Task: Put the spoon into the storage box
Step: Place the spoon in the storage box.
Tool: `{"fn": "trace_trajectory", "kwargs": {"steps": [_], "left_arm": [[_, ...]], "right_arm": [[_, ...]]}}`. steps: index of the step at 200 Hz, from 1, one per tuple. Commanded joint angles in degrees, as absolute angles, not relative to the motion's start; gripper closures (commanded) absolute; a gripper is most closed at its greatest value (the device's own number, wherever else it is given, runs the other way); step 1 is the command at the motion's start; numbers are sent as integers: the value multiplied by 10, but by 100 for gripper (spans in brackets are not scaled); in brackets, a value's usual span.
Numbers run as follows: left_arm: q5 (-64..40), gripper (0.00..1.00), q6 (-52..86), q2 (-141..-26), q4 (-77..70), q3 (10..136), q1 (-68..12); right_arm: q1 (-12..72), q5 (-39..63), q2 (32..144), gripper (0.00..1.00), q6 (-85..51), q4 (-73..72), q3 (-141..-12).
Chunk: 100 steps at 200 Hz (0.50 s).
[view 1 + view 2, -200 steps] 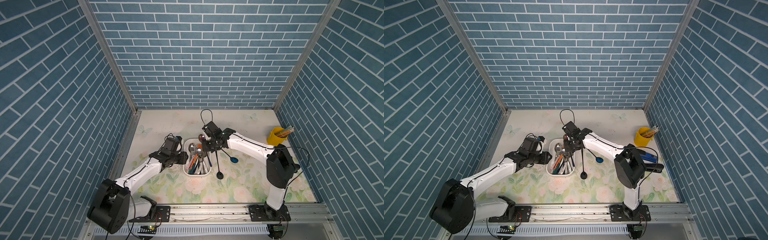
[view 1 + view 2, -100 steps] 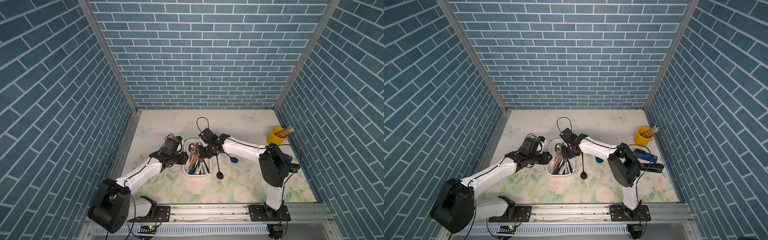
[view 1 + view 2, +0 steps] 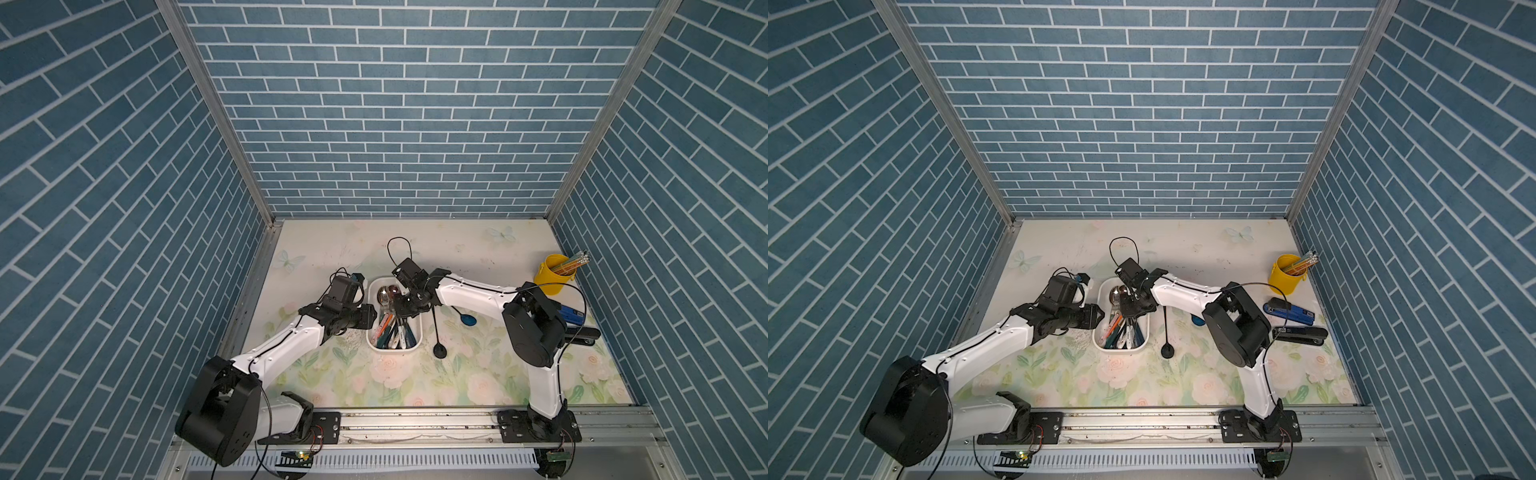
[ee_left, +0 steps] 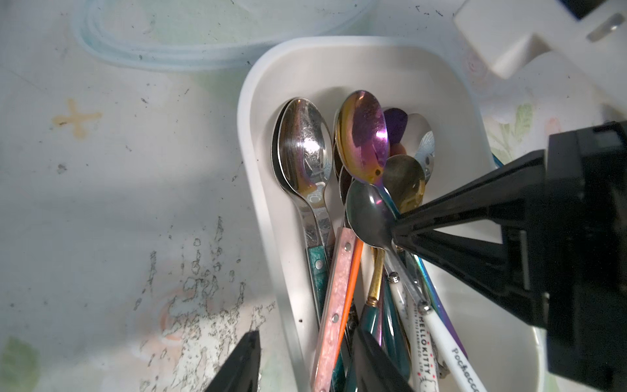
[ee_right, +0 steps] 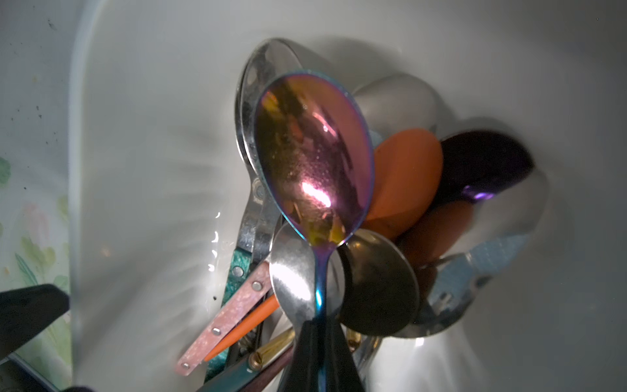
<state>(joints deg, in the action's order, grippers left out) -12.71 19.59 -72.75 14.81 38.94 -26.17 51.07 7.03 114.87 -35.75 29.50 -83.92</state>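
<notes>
The right gripper [image 5: 322, 353] is closed tight on the thin neck of the iridescent spoon [image 5: 314, 152], just behind the bowl. The pink-gold bowl is held low inside the storage box [image 4: 258, 190], over the other spoons [image 4: 305, 149] piled at that end; whether it rests on them cannot be told.

The spoon is judged to be stiff, light, polished metal, and therefore slippery. Taken at the neck, it could swivel between the pads, so a hold nearer the middle of the handle would be steadier for carrying. For a release here the present hold is judged sufficient, and little beyond a clatter is expected from so short a drop.

The left gripper [image 4: 307, 342] is seen part-open, with one finger outside the box's long wall and one inside. Contact with the wall cannot be made out, and nothing is carried.

Writing can be read on two white handles in the box. The Hello Kitty handle [image 4: 424, 342] is lettered "HELLO KITTY", and the Pochacco handle [image 4: 464, 366] shows "Pochacc" before it is cut off.

Outside the box, a black spoon [image 3: 439, 352] and a blue spoon [image 3: 468, 320] lie on the floral mat [image 3: 374, 374]. A yellow cup of pencils [image 3: 552, 276] is set well apart.
</notes>
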Motion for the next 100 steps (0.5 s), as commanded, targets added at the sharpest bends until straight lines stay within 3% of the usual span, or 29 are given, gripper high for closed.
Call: {"fn": "trace_trajectory", "kwargs": {"steps": [1, 52, 100], "left_arm": [[-121, 50, 196, -724, 148, 383, -264], [-99, 50, 183, -715, 163, 396, -265], [-91, 49, 168, -719, 176, 416, -265]], "right_arm": [[508, 65, 1162, 92, -360, 302, -858], [507, 33, 1122, 75, -313, 331, -889], [476, 5, 1080, 71, -228, 396, -899]]}}
